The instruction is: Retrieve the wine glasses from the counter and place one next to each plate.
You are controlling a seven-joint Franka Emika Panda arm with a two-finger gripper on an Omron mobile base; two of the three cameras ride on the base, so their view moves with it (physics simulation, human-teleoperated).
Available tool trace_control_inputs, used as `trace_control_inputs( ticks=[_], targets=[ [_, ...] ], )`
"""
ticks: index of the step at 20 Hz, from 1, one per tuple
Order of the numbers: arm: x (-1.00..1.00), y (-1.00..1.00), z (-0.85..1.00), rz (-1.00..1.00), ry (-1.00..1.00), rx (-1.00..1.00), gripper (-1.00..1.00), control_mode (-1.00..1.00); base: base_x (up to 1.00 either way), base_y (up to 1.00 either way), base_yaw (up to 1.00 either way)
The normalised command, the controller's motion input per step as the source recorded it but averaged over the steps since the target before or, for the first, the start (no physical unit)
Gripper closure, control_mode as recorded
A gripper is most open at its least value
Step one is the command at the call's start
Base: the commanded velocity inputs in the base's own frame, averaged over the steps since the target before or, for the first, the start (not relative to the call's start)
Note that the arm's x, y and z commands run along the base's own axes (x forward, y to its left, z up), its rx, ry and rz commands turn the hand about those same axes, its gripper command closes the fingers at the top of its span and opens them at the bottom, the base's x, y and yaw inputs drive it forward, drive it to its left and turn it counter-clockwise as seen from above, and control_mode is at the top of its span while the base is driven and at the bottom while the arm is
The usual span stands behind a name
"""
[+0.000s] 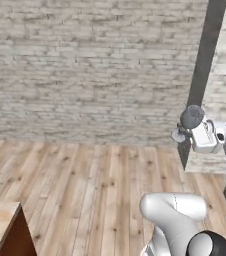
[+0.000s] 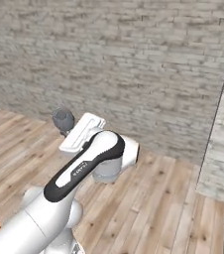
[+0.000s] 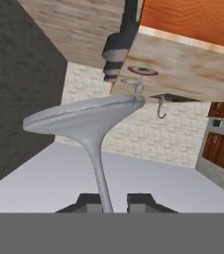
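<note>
Between the fingertips of your claw point(image 3: 105, 202) stands the thin stem of a wine glass point(image 3: 91, 130); the two dark tips are clamped on it, one on each side, just above the bottom of the hand view. From there the stem runs away from the claw to the glass's round foot point(image 3: 86, 115), a wide grey disc seen nearly edge-on. In the left base view the claw point(image 1: 185, 129) is raised high above the wooden floor point(image 1: 85, 185), with the glass's rounded bowl point(image 1: 192, 116) sticking out past its fingers; nothing can be made out inside the bowl. In the right base view the bowl point(image 2: 63, 119) shows just beyond the white hand. Farther off, past the glass, you have a pale brick wall point(image 1: 85, 70). Nearest you, at the lower left, is a corner of the counter point(image 1: 0, 225).
</note>
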Motion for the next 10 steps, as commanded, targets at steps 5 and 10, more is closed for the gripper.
trace_control_inputs(
  ticks=[5, 10],
  targets=[
    [0.0, 0.0, 0.0, 0.0, 0.0, 0.0, 1.0, 1.0, 0.94, -0.18, 0.59],
    [0.0, 0.0, 0.0, 0.0, 0.0, 0.0, 1.0, 1.0, 0.19, 0.0, 1.0]
  ],
)
